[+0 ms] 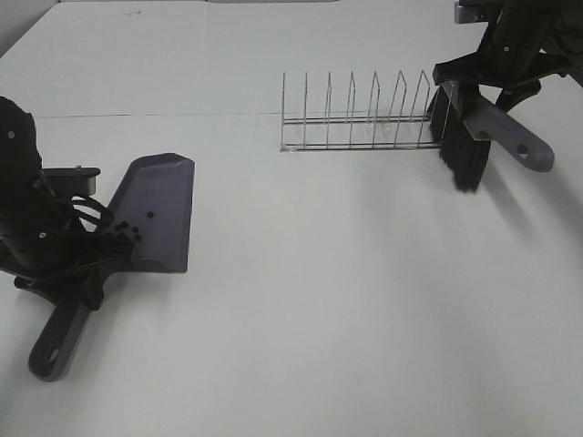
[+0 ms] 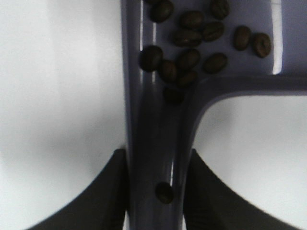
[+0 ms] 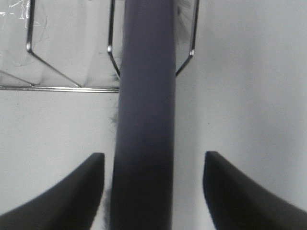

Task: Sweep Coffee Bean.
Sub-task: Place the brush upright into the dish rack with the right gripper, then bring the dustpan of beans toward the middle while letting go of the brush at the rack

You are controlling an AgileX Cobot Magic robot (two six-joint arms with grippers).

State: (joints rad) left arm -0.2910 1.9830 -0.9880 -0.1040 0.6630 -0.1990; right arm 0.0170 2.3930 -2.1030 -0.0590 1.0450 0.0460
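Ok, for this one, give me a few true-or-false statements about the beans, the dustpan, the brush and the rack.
1. The coffee beans lie in the dustpan. True.
2. The left fingers clamp the dustpan's handle. True.
3. The right fingers squeeze the brush. False: gaps show on both sides of its handle.
4. The brush lies flat in the middle of the table. False: it stands bristles-down at the end of the wire rack.

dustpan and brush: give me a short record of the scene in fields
dustpan: left side of the table, handle clamped by left gripper
coffee beans: clustered inside dustpan, one in the handle groove
brush: at right end of wire rack
right gripper: open, jaws either side of brush handle
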